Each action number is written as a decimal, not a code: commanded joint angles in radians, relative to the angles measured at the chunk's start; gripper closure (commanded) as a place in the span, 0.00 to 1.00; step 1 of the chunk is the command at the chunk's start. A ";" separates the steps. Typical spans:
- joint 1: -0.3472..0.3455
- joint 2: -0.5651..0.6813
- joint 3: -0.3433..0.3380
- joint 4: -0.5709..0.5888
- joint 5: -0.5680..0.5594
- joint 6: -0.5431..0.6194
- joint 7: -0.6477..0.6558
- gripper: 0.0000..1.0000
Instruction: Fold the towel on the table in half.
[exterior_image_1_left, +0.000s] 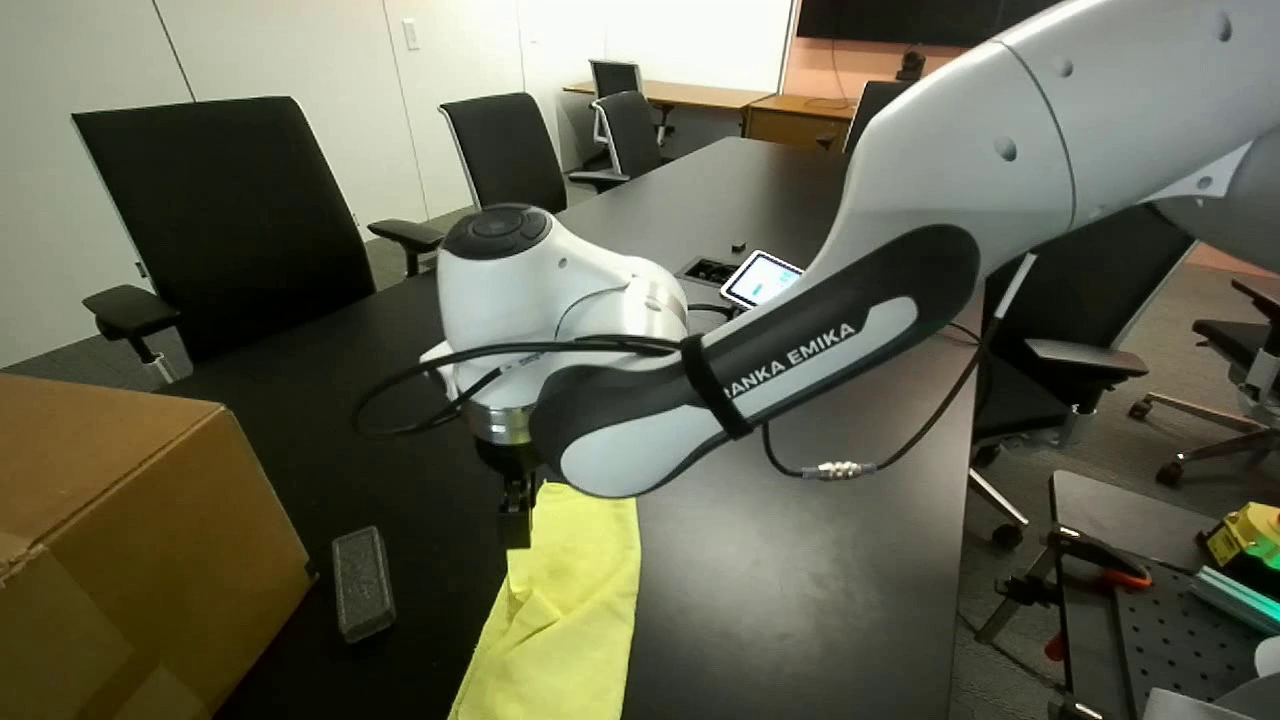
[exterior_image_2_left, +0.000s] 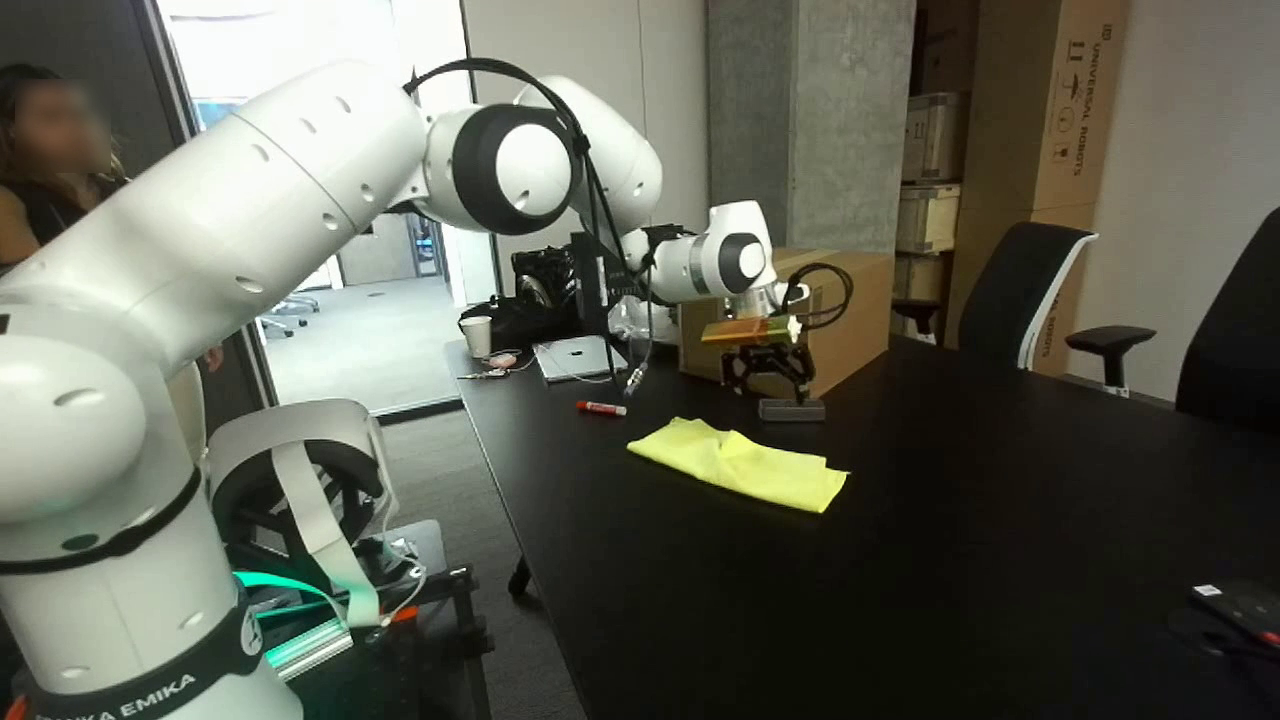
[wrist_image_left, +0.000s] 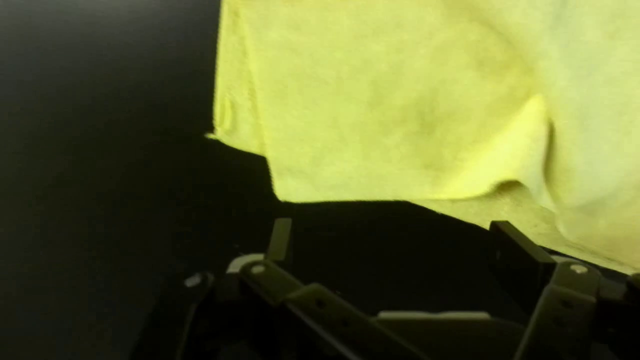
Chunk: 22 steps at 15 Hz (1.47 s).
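Towel (exterior_image_2_left: 745, 468) lies creased on the black desk (exterior_image_2_left: 1000, 560), just right of and below centre in an exterior view. It fills the wrist view's upper right, edges layered; lower down, the end effector (wrist_image_left: 392, 237) is released, its jaws spread well apart. At lower left in an exterior view, a gray block (exterior_image_1_left: 363, 583) lies between the towel and a cardboard box (exterior_image_1_left: 150, 560).
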 joint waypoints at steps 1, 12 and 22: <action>-0.038 -0.152 -0.076 -0.205 -0.025 0.023 0.077 0.00; -0.162 -0.591 -0.142 -0.736 -0.017 0.008 0.239 0.00; -0.243 -1.116 -0.106 -1.260 0.029 0.038 0.352 0.00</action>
